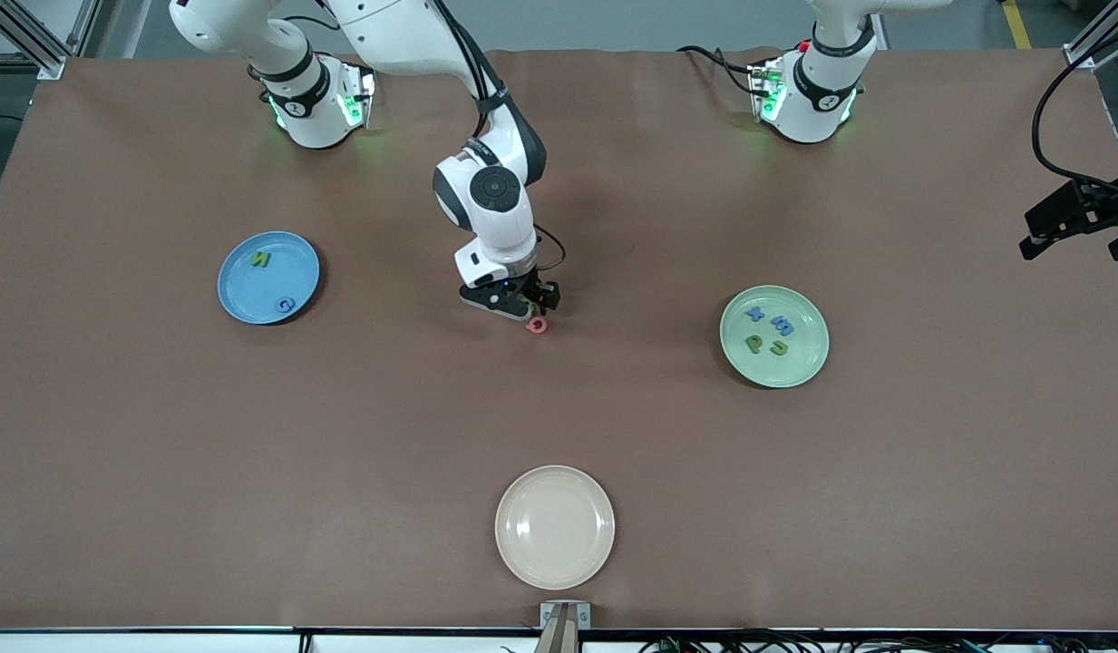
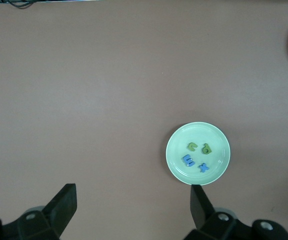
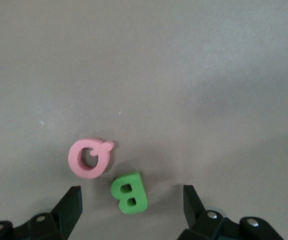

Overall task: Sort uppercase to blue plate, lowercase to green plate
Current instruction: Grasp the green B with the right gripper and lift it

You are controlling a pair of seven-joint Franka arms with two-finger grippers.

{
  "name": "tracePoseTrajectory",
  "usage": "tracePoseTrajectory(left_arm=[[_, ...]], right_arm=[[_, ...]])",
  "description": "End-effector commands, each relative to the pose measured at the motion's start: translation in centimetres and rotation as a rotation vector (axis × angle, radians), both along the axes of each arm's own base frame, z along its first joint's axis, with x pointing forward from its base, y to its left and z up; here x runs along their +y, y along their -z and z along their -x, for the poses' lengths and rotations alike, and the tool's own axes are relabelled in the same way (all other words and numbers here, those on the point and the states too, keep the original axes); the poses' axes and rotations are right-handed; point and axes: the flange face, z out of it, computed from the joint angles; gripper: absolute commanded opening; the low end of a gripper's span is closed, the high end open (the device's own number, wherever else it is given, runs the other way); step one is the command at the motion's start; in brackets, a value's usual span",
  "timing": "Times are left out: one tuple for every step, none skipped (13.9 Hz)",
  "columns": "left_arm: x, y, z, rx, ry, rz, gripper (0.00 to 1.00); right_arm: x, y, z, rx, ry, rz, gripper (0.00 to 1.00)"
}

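Uppercase letters are split between two spots: the green N [image 1: 261, 259] and the blue G [image 1: 285, 306] lie in the blue plate [image 1: 237, 290] toward the right arm's end of the table, while the pink Q [image 3: 89, 158] and the green B [image 3: 129, 193] lie flat on the brown table [image 1: 160, 472] near its middle, just beside one another but apart. The right gripper [image 3: 131, 205] is low over that pair with its fingers spread wide and nothing between them but the B, which sits on the table in the gap without being touched by either finger; the Q lies just outside the gap, a little nearer the front camera. Lowercase letters are all in the green plate [image 1: 808, 367] toward the left arm's end: the blue cross-shaped piece [image 1: 755, 314], the blue m [image 1: 782, 325], the green p [image 1: 754, 344] and the green u [image 1: 780, 347], close together yet not stacked. The left gripper [image 2: 133, 205] waits high above the table near that plate, its fingers wide apart and holding nothing. A cream-white plate [image 1: 555, 527] sits by itself, nearest the front camera of the three plates, with nothing in it.
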Motion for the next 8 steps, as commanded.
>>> tracePoseTrajectory(left_arm=[[-0.09, -0.51, 0.16, -0.014, 0.02, -0.014, 1.0], [-0.09, -0.51, 0.16, -0.014, 0.02, -0.014, 1.0], [-0.09, -0.51, 0.16, -0.014, 0.02, -0.014, 1.0], [-0.09, -0.51, 0.16, -0.014, 0.02, -0.014, 1.0], [-0.09, -0.51, 0.16, -0.014, 0.02, -0.014, 1.0], [-0.09, -0.51, 0.16, -0.014, 0.02, -0.014, 1.0], [-0.09, -0.43, 0.11, -0.013, 0.02, -0.014, 1.0], [-0.09, -0.43, 0.11, -0.013, 0.02, -0.014, 1.0]], right_arm=[[1.03, -0.44, 1.08, 0.011, -0.011, -0.009, 0.86], [1.22, -0.29, 1.4, 0.013, -0.012, -0.006, 0.81], [1.18, -0.25, 1.43, 0.013, -0.011, -0.004, 0.76], [1.13, -0.19, 1.46, 0.014, -0.02, -0.002, 0.73], [1.06, -0.19, 1.39, 0.013, -0.027, -0.001, 0.72], [0.99, -0.17, 1.34, 0.013, -0.03, 0.001, 0.71], [0.88, -0.2, 1.19, 0.011, -0.028, 0.001, 0.7], [0.81, -0.26, 1.02, 0.008, -0.031, 0.002, 0.7]])
